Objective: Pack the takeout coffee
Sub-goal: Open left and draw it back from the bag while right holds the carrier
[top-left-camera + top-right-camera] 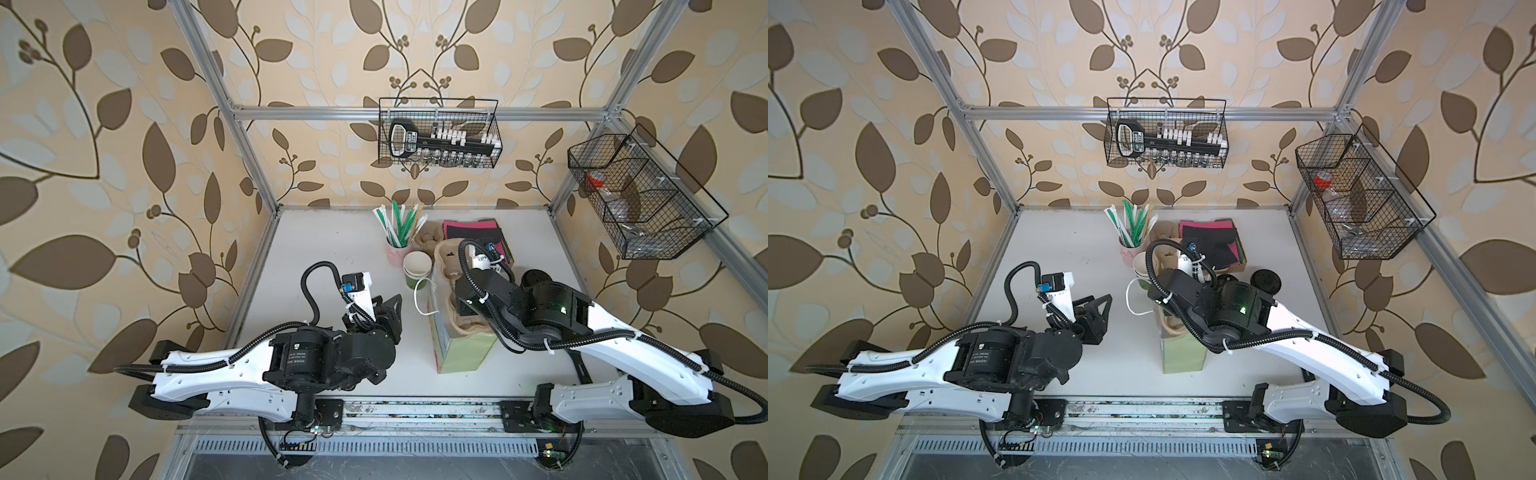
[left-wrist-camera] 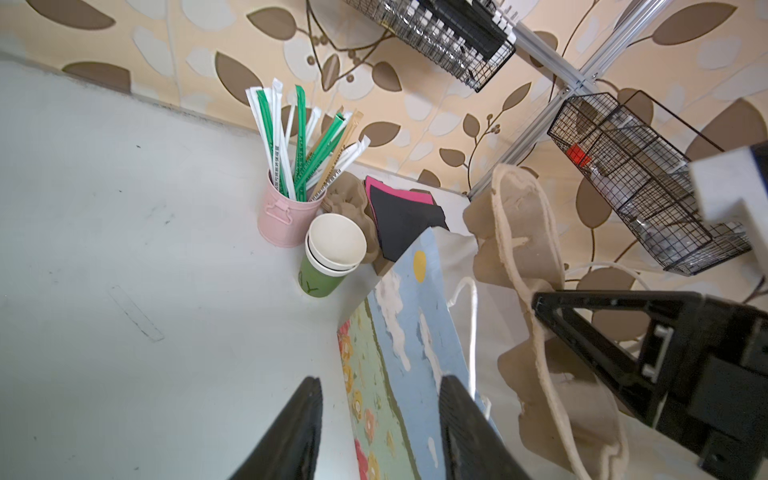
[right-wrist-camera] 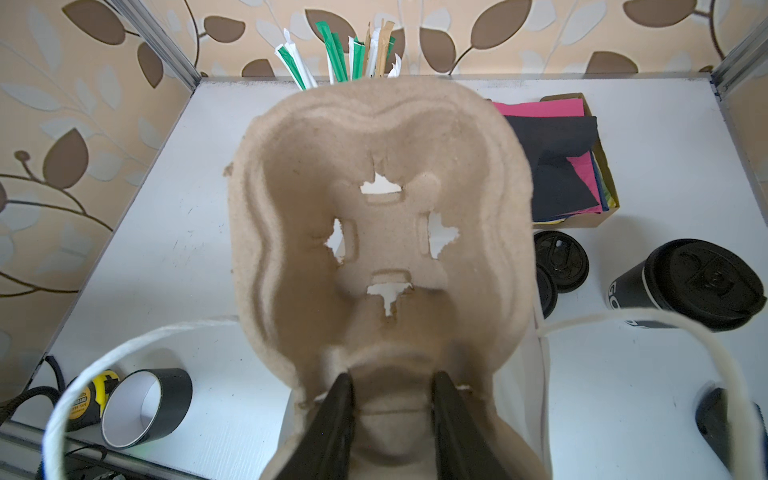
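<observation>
The takeout coffee, a dark cup under a black sip lid, stands on the table right of the bag; in a top view only its lid shows beside my right arm. My right gripper is shut on the middle ridge of a brown pulp cup carrier, holding it in the mouth of the upright paper bag. From the left wrist the carrier rises out of the bag. My left gripper stands open just left of the bag, empty, its fingers framing the bag's painted wall.
Behind the bag are a pink tin of wrapped straws, a stack of green lidless cups and a box of napkins. Loose black lids lie left of the coffee. A tape roll and tape measure sit near the front rail.
</observation>
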